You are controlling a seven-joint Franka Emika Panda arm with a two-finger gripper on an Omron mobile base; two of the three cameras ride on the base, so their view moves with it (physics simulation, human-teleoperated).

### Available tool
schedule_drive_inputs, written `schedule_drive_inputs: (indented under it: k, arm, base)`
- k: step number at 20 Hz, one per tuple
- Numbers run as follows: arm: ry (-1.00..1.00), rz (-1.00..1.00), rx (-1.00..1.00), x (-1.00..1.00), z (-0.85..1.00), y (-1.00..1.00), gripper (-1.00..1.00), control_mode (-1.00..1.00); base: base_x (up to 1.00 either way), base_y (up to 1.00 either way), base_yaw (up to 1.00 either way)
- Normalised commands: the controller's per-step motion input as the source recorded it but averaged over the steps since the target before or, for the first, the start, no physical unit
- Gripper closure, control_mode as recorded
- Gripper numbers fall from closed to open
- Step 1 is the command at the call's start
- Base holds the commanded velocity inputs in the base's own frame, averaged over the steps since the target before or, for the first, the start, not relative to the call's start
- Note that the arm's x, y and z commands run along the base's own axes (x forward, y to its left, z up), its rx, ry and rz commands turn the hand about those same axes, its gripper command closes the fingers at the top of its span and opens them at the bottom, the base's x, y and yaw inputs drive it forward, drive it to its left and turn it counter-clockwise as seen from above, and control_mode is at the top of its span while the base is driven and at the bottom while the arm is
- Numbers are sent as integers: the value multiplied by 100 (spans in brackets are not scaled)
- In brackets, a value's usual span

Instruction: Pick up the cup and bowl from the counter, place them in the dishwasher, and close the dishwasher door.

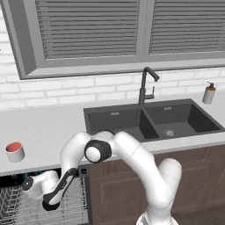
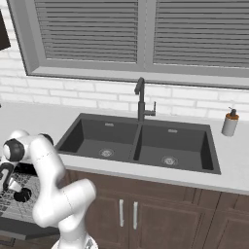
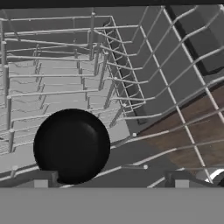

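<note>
Left base view: arm folded down to the left, hand low over the dishwasher [image 1: 26,206] wire rack [image 1: 17,210], under the counter [image 1: 44,127] edge. Fingertips not resolvable here. Cup [image 1: 15,152], white with red inside, stands upright on the counter near the front edge, left of the dark double sink [image 1: 151,121]. Soap dispenser [image 1: 209,93] is on the counter right of the sink, by the wall.

Right base view: arm at lower left, hand down at the rack [image 2: 14,199]; a small black round thing by the wrist, likely the bowl [image 2: 22,195], can't confirm.

Hand view: gripper [image 3: 111,181] fingers spread wide, nothing between them. Black bowl [image 3: 71,145] lies in the rack [image 3: 65,78], near the left fingertip [image 3: 40,180]; can't tell if they touch. Wood floor [image 3: 192,131] visible through the wires at right.
</note>
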Motion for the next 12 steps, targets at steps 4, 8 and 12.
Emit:
schedule_drive_inputs:
  k: [4, 8, 12]
  arm:
    - [-6, 2, 30, -3, 84, -20, -100, -100]
    - [-4, 7, 18, -49, 63, -15, -100, -100]
    - [-2, 9, 20, -51, 87, -11, -100, -100]
  base:
    - [0, 0, 0]
    - [0, 0, 0]
    - [0, 0, 0]
